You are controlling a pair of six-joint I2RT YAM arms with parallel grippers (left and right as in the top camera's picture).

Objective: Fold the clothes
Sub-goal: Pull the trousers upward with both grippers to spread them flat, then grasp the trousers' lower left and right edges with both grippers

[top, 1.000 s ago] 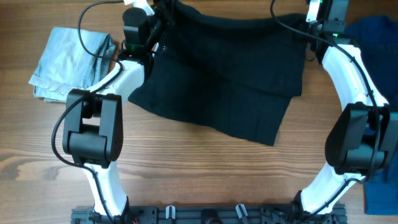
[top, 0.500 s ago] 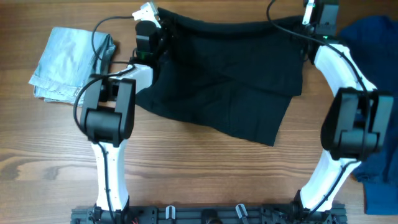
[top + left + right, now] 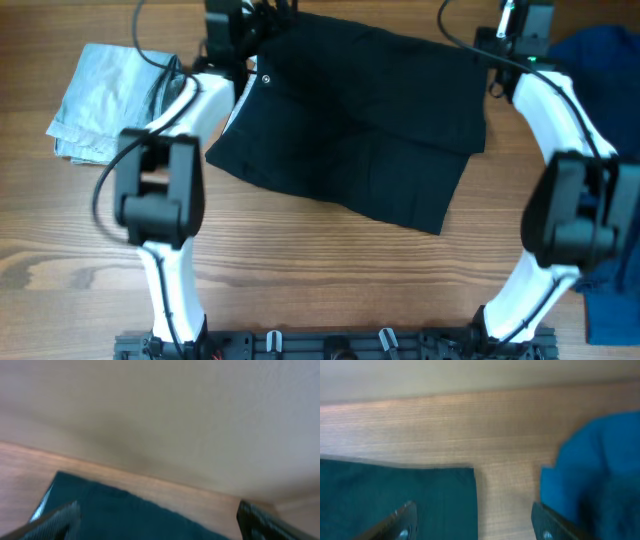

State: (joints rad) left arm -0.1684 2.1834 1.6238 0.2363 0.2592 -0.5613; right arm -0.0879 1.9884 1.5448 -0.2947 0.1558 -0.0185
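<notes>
The black shorts (image 3: 350, 130) lie folded on the wooden table, their far edge near the table's back. My left gripper (image 3: 245, 12) hovers over their far left corner, open. In the left wrist view its fingers (image 3: 56, 519) stand wide apart above the dark cloth (image 3: 125, 515), holding nothing. My right gripper (image 3: 520, 18) is by the far right corner, open too. Its fingertips (image 3: 400, 522) straddle the shorts' corner (image 3: 420, 500) and bare wood.
A folded pale blue denim piece (image 3: 115, 95) lies at the left. A royal-blue garment (image 3: 605, 55) sits at the far right, close beside my right gripper (image 3: 475, 524) and seen as blue cloth (image 3: 597, 465). More blue cloth (image 3: 610, 315) lies at the lower right edge.
Both grippers have opened and let go of the shorts' far edge. The cloth now rests flat, and both wrists have lowered slightly.
</notes>
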